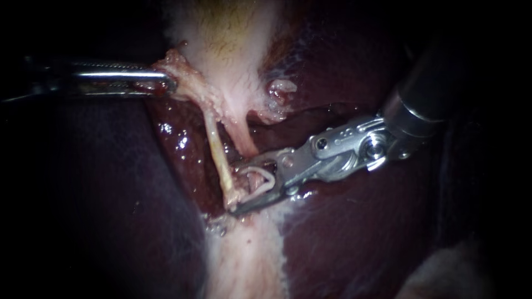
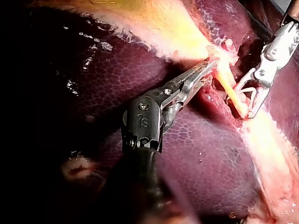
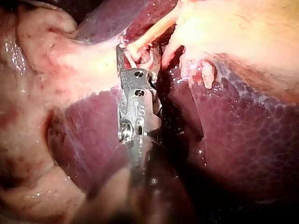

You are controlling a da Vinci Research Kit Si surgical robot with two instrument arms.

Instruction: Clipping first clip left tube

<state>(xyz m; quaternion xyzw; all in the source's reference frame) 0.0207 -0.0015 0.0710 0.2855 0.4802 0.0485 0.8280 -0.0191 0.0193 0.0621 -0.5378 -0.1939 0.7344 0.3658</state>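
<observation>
The pale left tube (image 1: 216, 144) runs down from the gallbladder (image 1: 227, 44), with a pinker right tube (image 1: 246, 138) beside it. My right instrument (image 1: 237, 188) comes in from the upper right. Its jaws stand apart and carry a white clip (image 1: 266, 180), and their tips straddle the lower part of the left tube. My left instrument (image 1: 163, 83) is shut on a tag of gallbladder tissue and holds it out to the left. The left wrist view shows the left instrument (image 2: 205, 67), the left tube (image 2: 224, 81) and the right instrument (image 2: 245, 100). The right wrist view shows my right instrument (image 3: 133, 53) at the left tube (image 3: 154, 30).
Dark red liver (image 1: 354, 232) lies on both sides of the tubes, and a pale band of tissue (image 1: 249, 260) runs down below the right instrument's jaws. A small raw lump (image 1: 280, 88) sits right of the gallbladder neck.
</observation>
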